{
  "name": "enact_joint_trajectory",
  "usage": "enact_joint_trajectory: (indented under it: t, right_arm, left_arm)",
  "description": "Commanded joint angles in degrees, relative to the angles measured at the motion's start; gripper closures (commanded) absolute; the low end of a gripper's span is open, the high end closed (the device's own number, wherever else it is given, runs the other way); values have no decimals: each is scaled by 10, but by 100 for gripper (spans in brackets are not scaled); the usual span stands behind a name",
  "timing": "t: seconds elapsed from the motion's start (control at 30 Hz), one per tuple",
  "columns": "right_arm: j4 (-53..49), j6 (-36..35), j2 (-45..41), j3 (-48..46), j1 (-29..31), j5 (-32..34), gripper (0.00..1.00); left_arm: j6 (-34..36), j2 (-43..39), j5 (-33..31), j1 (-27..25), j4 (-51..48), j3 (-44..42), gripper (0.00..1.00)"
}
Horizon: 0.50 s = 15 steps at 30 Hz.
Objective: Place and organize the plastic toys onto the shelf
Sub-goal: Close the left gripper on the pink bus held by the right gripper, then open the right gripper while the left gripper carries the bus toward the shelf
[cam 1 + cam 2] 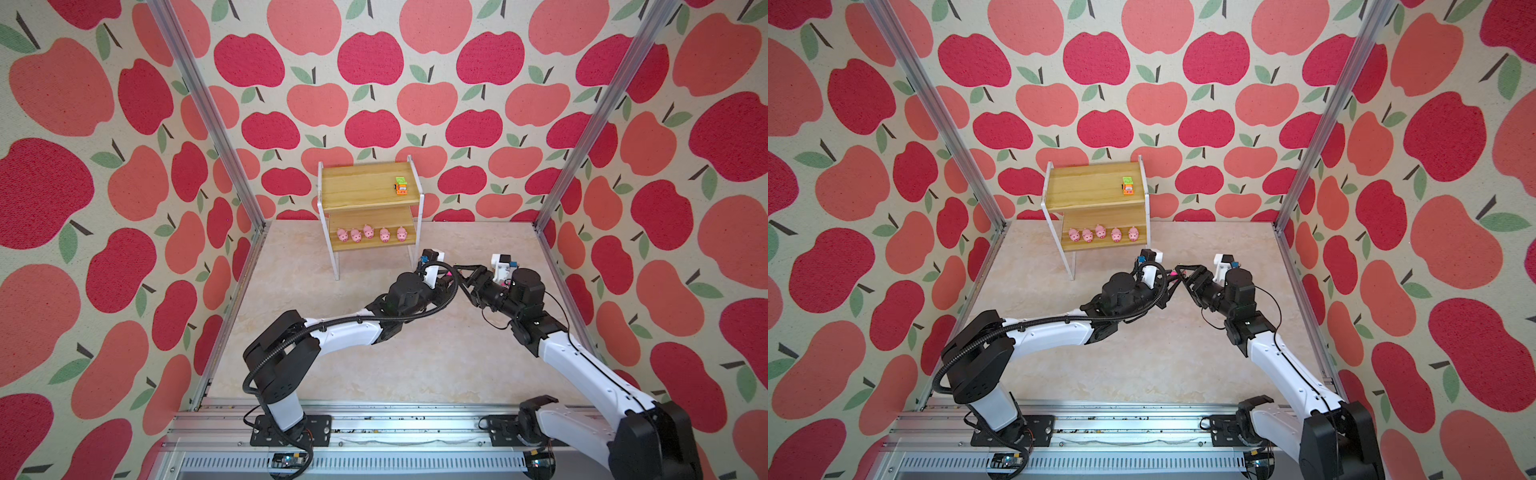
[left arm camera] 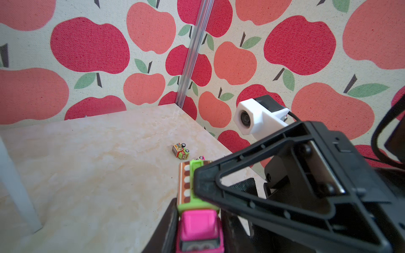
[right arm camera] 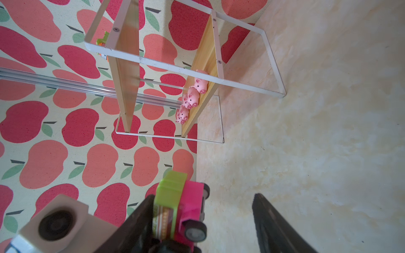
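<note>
The shelf stands at the back wall. Several pink pigs line its lower board, and an orange and green truck sits on its top board. In front of the shelf's right leg, my left gripper is shut on a pink truck with a green bed. My right gripper faces it, open. One of its fingers lies against the truck's green bed and the other stands well apart.
In the left wrist view, an orange and green truck lies on its side on the floor near the right wall, with another small toy partly hidden behind the held truck. The arms cover these in both top views. The shelf's white leg stands close by.
</note>
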Motion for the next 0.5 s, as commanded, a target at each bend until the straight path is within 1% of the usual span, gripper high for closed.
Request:
enact_joint_trajectory:
  t: [0.0, 0.1, 0.2, 0.27, 0.33, 0.47]
  right_arm:
    - [-47, -52, -6, 21, -2, 13, 22]
    - [-75, -96, -18, 43, -5, 26, 16]
    - [-80, -128, -17, 75, -17, 16, 13]
    - [-97, -150, -16, 101, -26, 14, 11]
    - [-126, -182, -12, 129, -33, 18, 11]
    - [-188, -256, -6, 170, -36, 41, 10]
  left_arm:
    - [16, -52, -45, 4, -9, -5, 73]
    - [23, -83, -59, 5, -54, -6, 73]
    - [32, -108, -62, 8, -97, -5, 72]
    - [38, -125, -75, 9, -123, -3, 72]
    - [42, -141, -98, 12, -167, 13, 72]
    - [54, -164, -127, 25, -269, 73, 71]
